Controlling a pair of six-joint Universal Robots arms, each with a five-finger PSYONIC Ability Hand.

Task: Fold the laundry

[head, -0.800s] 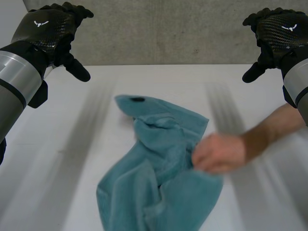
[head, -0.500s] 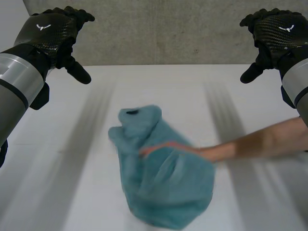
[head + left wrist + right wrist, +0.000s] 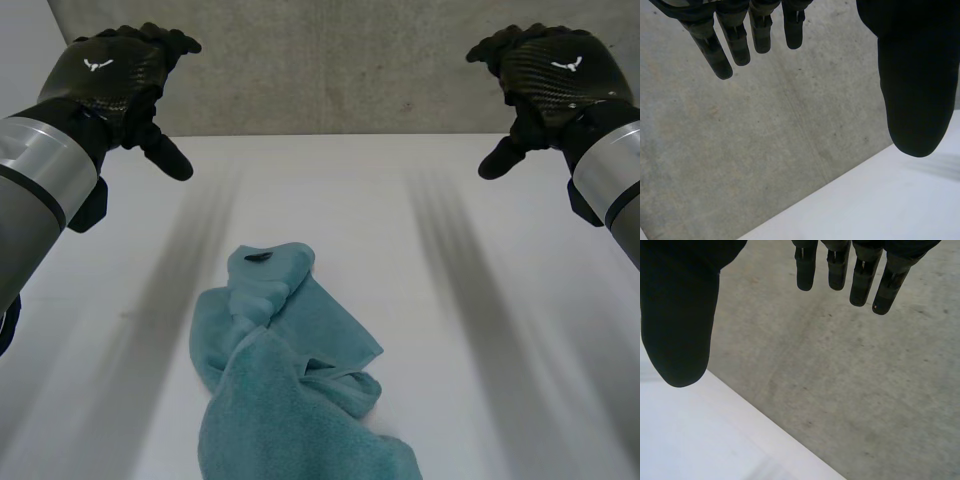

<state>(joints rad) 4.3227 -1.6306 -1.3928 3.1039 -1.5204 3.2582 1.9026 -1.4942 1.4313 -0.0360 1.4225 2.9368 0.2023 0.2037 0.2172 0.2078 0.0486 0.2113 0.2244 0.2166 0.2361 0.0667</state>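
A teal towel (image 3: 290, 380) lies crumpled in a heap on the white table (image 3: 480, 330), near its front edge, with a small dark tag at its far end. My left hand (image 3: 110, 75) hovers high above the table's far left, fingers straight and thumb apart, holding nothing. My right hand (image 3: 545, 75) hovers high at the far right in the same way, empty. In the left wrist view my left hand's fingers (image 3: 735, 40) hang relaxed before a wall. In the right wrist view my right hand's fingers (image 3: 860, 275) do likewise. Both hands are well away from the towel.
A grey concrete wall (image 3: 340, 60) stands behind the table's far edge. Bare white tabletop surrounds the towel on the left, right and far sides.
A person's forearm and hand, which were rumpling the towel from the right, have withdrawn out of sight. The towel now lies bunched in a heap. My right hand has drifted slightly inward.
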